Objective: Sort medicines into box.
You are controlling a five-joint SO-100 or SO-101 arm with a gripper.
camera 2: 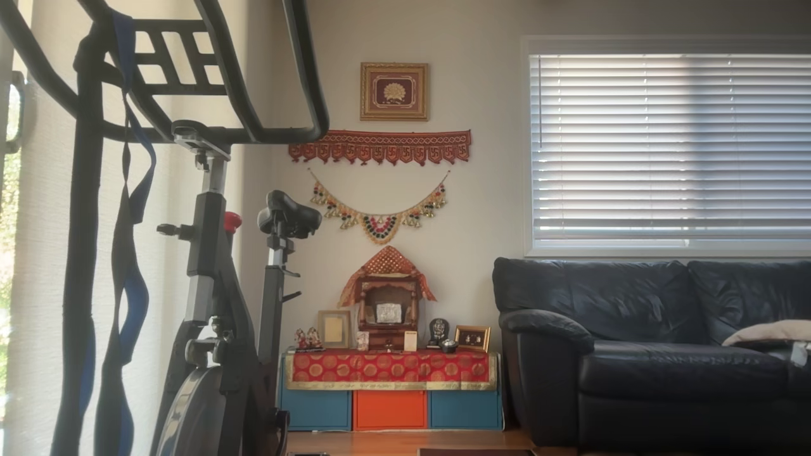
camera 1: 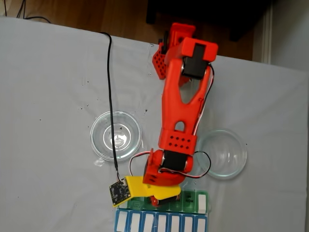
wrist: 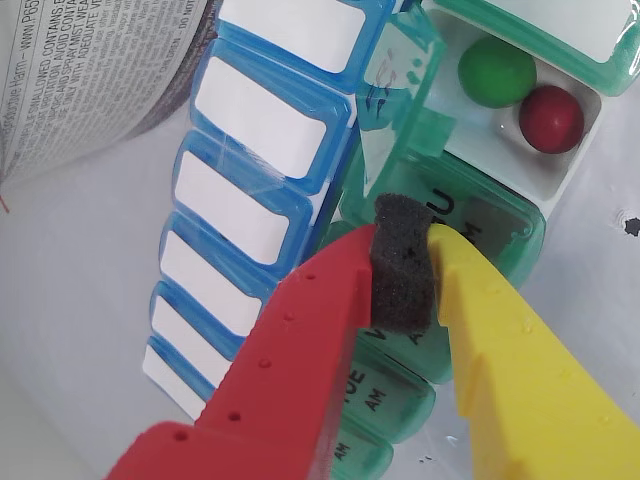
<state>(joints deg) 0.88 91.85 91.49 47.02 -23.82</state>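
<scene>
Grey cloth (camera 1: 48,96); pincer (wrist: 405,262) over box (wrist: 480,240).

The red arm (camera 1: 179,104) is reaching forward and bending down at the wrist. The gripper (wrist: 405,262), with one red finger (wrist: 300,350) and one yellow finger (wrist: 510,370), is pinching a dark foam pad (wrist: 403,262) between them.

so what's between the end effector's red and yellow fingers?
Wrist view: a black foam pad sits between them, above the green pill box. No pill there.
</scene>
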